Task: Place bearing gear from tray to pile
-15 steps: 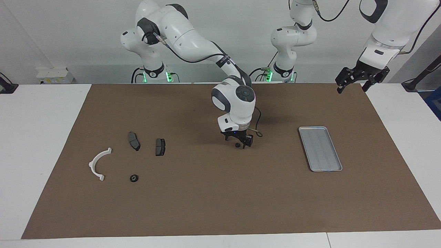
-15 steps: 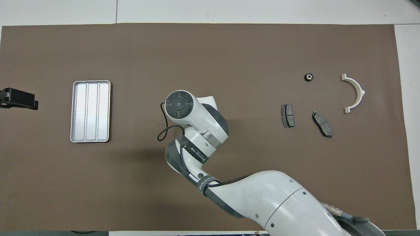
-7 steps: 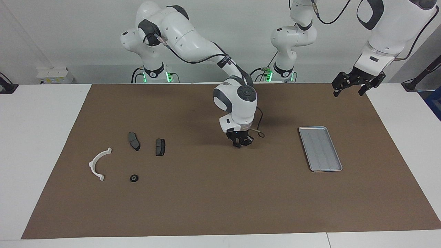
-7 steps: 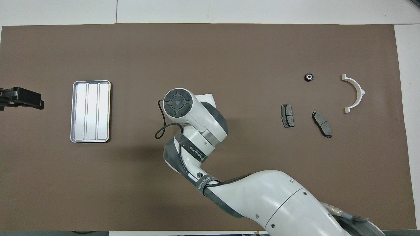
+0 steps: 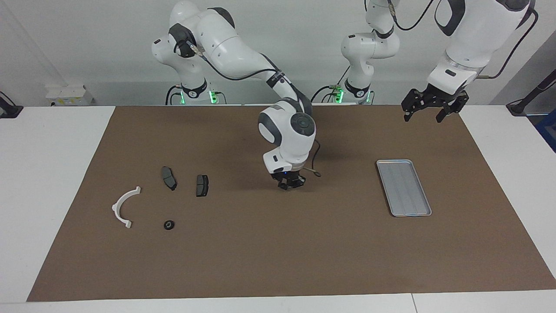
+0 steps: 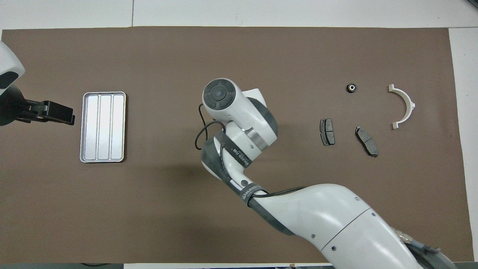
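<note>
Clock directions here read the overhead view as a dial, with the robots at six and the middle of the brown mat (image 5: 260,252) as the hub.

A white surface (image 5: 52,174) carried the mat, and two white robot arms reached over it from six o'clock.

The right tool (image 5: 289,185) hung low over the hub of the mat, just clear of it. I saw its fingertips closed on a small dark round bearing gear (image 5: 283,187), which was lifted off the mat. From overhead the arm's own wrist hid both the tool and the part.

The left tool (image 5: 422,116) hung high over the left arm's end of the mat, its two fingers spread open and holding nothing. That arm was moving slowly towards the tray.

The silver tray (image 5: 393,161) lay flat at nine o'clock, its long sides running from six towards twelve, well apart from the right tool.

The pile lay at about two to three o'clock. A white half-ring (image 5: 116,208) sat farthest out towards the right arm's end. Two dark grey brake pads lay near each other: the first pad (image 5: 169,178) was closer to the half-ring, and the second pad (image 5: 201,185) was closer to the hub. Another bearing gear (image 5: 169,224) rested on the mat at two o'clock, farther from the robots than the pads, touching none of them.
</note>
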Robot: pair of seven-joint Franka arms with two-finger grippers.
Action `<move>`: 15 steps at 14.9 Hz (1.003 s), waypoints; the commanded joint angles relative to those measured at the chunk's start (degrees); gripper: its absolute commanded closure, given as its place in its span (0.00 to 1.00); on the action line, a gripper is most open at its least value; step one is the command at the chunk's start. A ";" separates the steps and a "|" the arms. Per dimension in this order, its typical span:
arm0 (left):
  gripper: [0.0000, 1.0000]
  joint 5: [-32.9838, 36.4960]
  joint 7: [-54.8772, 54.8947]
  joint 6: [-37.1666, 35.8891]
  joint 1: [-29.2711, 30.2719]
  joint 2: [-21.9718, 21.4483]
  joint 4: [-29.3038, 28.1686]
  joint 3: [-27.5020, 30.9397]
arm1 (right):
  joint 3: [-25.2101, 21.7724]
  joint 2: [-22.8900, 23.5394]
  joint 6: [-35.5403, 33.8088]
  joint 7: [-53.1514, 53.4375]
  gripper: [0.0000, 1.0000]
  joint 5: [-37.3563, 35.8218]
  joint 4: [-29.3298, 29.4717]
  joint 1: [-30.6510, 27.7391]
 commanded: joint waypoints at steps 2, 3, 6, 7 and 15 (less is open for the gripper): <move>0.00 -0.80 0.35 -0.14 -1.16 0.71 0.18 0.61 | 1.39 -5.87 -5.42 -24.93 1.00 0.01 0.04 -11.93; 0.00 -0.71 0.35 -0.23 -1.25 1.32 0.18 0.61 | 1.39 -5.96 -5.16 -29.95 1.00 0.01 -0.23 -14.39; 0.00 -0.62 0.26 -1.02 -1.16 1.76 0.71 0.61 | 1.39 -6.84 3.42 -40.34 1.00 1.07 -6.88 -20.81; 0.00 -0.71 0.26 -0.85 -1.08 1.68 0.36 0.61 | 1.39 -7.28 7.63 -42.98 1.00 1.07 -10.21 -22.66; 0.00 0.25 -2.01 1.78 -0.64 0.72 -1.21 0.00 | 1.39 -5.26 20.94 -45.12 1.00 1.07 -17.02 -24.88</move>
